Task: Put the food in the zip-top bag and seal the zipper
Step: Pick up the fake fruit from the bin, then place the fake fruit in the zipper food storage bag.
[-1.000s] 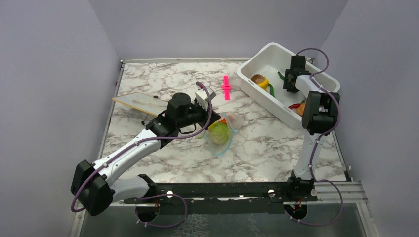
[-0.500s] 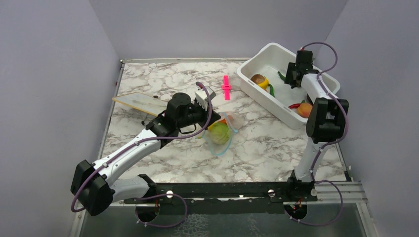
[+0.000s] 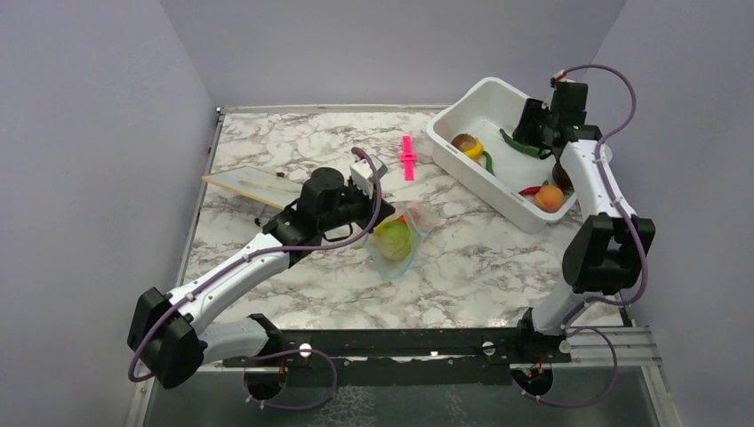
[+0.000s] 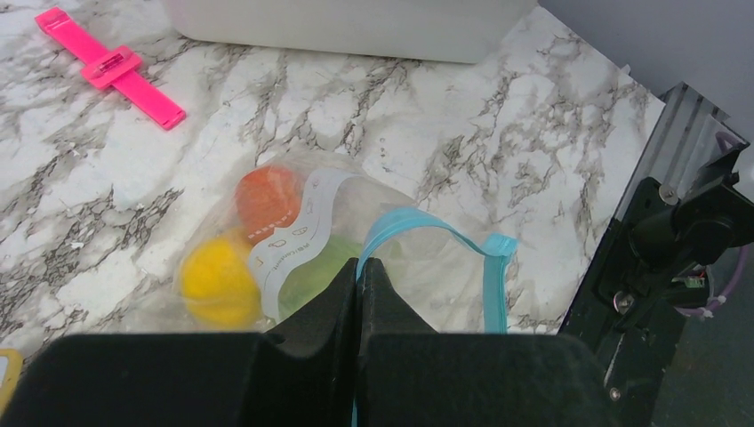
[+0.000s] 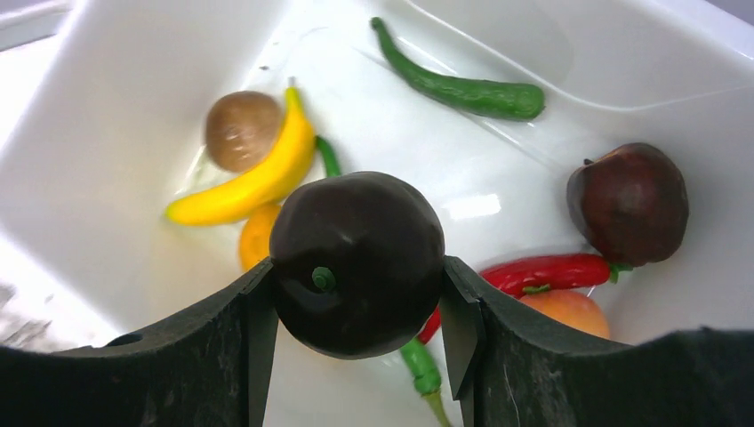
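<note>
- My left arm reaches from its base at the near-left corner, low over the marble table (image 3: pixel 293 142), forward and to the right. The wrist sits near the table's middle.
- My left gripper (image 4: pixel 358 267) points nearly level at the zip-top bag (image 4: pixel 436 267). The jaws are pressed together, pinching the zipper (image 4: pixel 418 220) where the blue strip meets the fingertips.
- The bag hangs upright just ahead of that gripper, near the centre. Its mouth is open upwards.
- Through the clear plastic I see a green ball (image 4: pixel 311 276), a yellow piece (image 4: pixel 216 285) and an orange piece (image 4: pixel 269 197), packed close together.
- My right arm rises from the near-right base and bends at the elbow by the right wall. The forearm runs towards the far side, so the wrist is over the far-right end of the white tub (image 3: pixel 480 98).
- My right gripper (image 5: pixel 356 276) is clamped on a dark brown piece (image 5: pixel 356 240), one finger on each side, held over the tub's contents.
- Below it in the tub lie a banana (image 5: pixel 249 182), a brown ball (image 5: pixel 242 129), a long green vegetable (image 5: pixel 462 89), a dark red fruit (image 5: pixel 629 203), a red chili (image 5: pixel 542 271) and a peach-coloured piece (image 5: pixel 569 311).
- A pink clip (image 3: pixel 407 157) lies between the bag and the tub, and a pale board (image 3: pixel 249 185) lies to the left.
</note>
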Motion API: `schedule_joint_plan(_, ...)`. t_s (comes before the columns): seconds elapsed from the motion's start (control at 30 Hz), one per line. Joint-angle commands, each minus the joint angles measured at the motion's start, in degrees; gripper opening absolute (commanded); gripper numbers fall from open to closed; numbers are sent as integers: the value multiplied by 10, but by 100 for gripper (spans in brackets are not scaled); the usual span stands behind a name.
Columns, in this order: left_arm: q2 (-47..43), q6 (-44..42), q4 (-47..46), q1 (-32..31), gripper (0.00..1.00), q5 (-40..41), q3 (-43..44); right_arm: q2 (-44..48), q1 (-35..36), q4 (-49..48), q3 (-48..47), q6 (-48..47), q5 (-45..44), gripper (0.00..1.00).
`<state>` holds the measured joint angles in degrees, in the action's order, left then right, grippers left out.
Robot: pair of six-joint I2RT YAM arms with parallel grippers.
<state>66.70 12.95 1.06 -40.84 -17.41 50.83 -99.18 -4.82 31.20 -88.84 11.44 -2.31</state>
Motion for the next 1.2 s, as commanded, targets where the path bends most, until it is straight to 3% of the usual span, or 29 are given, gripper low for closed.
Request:
schedule_joint_plan(0.0, -1, 10, 5, 1, 0, 28, 34, 84, 5, 3, 41, 25, 83, 43)
schedule_joint_plan(0.37, -3, 26, 18, 1, 0, 64, 55, 232, 36, -32, 149, 56, 199, 42)
schedule_joint_plan(1.17, 50, 94, -1, 30, 0, 33, 81, 345, 188, -28, 242, 60, 293, 42)
